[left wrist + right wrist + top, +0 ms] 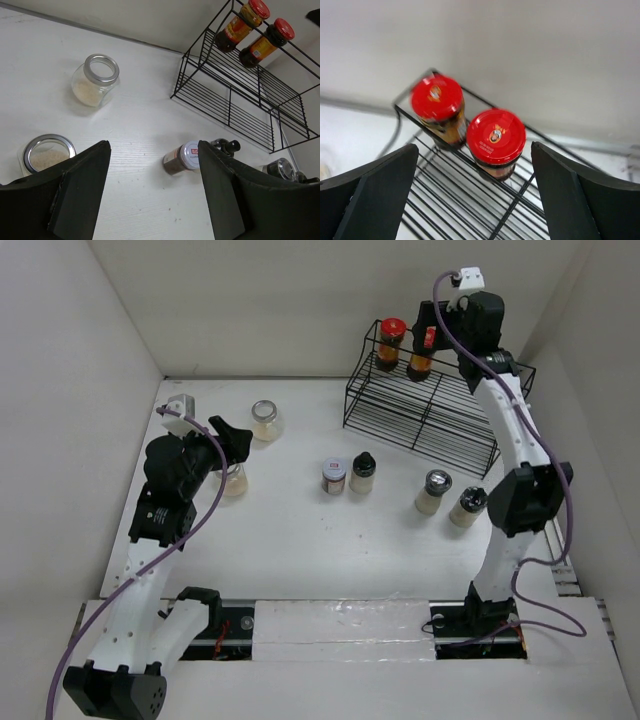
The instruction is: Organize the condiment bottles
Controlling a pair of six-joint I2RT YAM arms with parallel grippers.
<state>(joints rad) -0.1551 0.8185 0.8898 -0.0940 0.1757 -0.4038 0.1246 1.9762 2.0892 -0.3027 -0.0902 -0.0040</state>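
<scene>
Red-lidded bottles (495, 137) seated on rack (430, 415); right fingers (375, 195) spread, empty. Left fingers (75, 190) spread, empty: centre over nearest glass jar (47, 152), descend straight.

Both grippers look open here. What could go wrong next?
1. The open right gripper hangs over the red-lidded bottles on the top tier of the rack; a finger might knock one off.
2. The open left gripper is off-centre from the clear jar; descending could tip it.

Black two-tier wire rack (420, 425) at the far right of my white table (300, 540), angled near the back wall (300, 310), plain white walls around me
</scene>
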